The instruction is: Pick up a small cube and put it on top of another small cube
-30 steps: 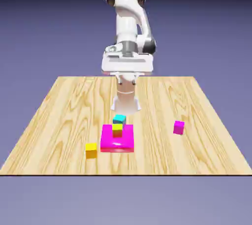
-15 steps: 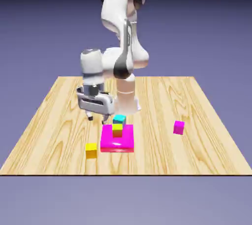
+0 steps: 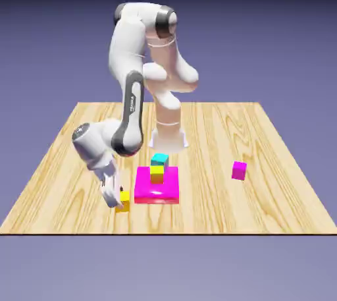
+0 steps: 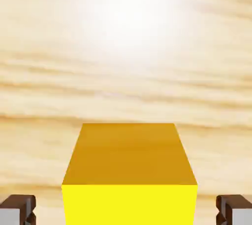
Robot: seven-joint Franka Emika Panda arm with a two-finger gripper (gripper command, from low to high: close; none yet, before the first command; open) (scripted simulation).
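Observation:
The small cube (image 3: 125, 195), plain yellow with orange-shaded sides, rests on the wooden table near the front, just to the exterior view's left of the flat magenta block (image 3: 156, 191). My gripper (image 3: 117, 201) is down at table level around it. In the hand view the small cube (image 4: 129, 170) fills the space between the two fingertips (image 4: 17, 210), with a narrow strip of table showing on each side. The jaws stand open around the cube without touching it. The cube sits flat on the wood.
A lime-topped yellow cube (image 3: 156, 173) stands on the flat magenta block. A cyan cube (image 3: 159, 159) lies just behind that block. A small magenta cube (image 3: 239, 170) sits alone toward the exterior view's right. The robot's base (image 3: 168, 136) stands behind them.
The arm swung from high over the table's back down toward the exterior view's left and front. The hand now sits low around the small yellow cube, which has not moved.

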